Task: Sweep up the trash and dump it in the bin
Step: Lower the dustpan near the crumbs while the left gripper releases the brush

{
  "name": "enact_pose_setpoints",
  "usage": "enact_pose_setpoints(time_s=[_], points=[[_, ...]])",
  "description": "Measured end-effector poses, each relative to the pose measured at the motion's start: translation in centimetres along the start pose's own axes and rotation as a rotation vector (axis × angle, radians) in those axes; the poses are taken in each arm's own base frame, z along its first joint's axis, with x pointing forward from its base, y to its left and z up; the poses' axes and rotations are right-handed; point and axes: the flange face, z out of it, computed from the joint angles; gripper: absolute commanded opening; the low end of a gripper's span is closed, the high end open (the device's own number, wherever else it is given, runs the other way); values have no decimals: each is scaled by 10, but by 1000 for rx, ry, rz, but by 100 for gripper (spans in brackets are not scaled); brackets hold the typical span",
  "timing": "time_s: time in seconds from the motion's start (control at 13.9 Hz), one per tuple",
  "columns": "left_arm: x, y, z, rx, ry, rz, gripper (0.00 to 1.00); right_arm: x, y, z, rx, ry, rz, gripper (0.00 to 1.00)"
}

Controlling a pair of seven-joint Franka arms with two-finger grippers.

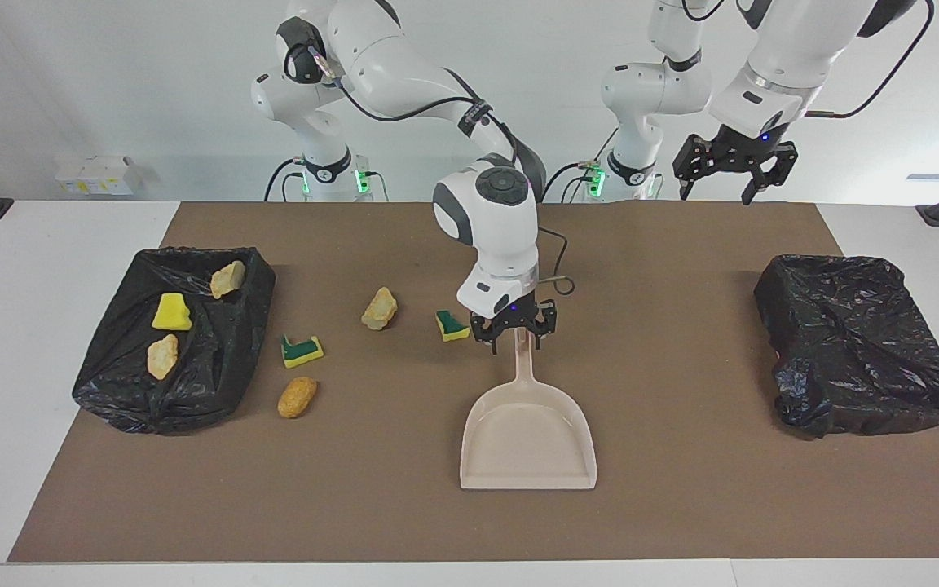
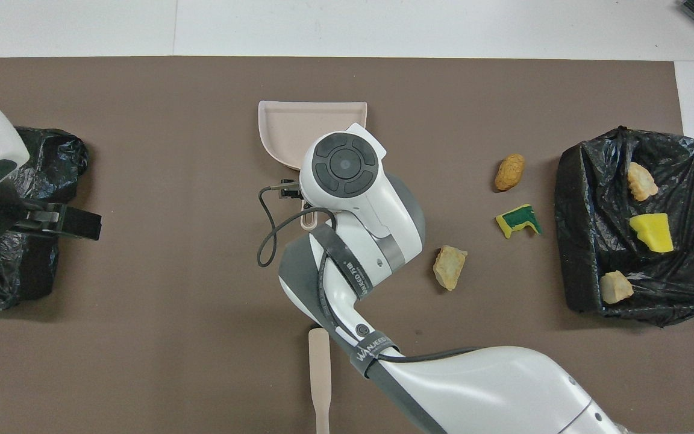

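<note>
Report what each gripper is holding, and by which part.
Nothing is held. The right gripper is open above the handle of the dustpan; the left gripper is open and empty, raised.

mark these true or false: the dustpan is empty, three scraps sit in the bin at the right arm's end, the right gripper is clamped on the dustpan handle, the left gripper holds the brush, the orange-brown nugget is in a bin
1. The dustpan is empty. True.
2. Three scraps lie in the bin at the right arm's end of the table. True.
3. The right gripper is clamped shut on the dustpan's handle. False: it stands open above the handle, with the pan flat on the mat.
4. The left gripper holds the brush. False: it is open, empty and raised in the air, while the brush lies on the mat near the robots.
5. The orange-brown nugget is in a bin. False: it lies on the mat beside that bin.
</note>
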Motion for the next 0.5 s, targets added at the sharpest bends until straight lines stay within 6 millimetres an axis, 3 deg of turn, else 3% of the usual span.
enact_pose_setpoints(time_s=[0.29,0.5], points=[[7,-5,-1,-2,0,-9,100,-26,9,-18,14,-66,20,100],[7,-8,-1,-2,-1,-13,100,-63,-3,-21,22,-114,1,100]])
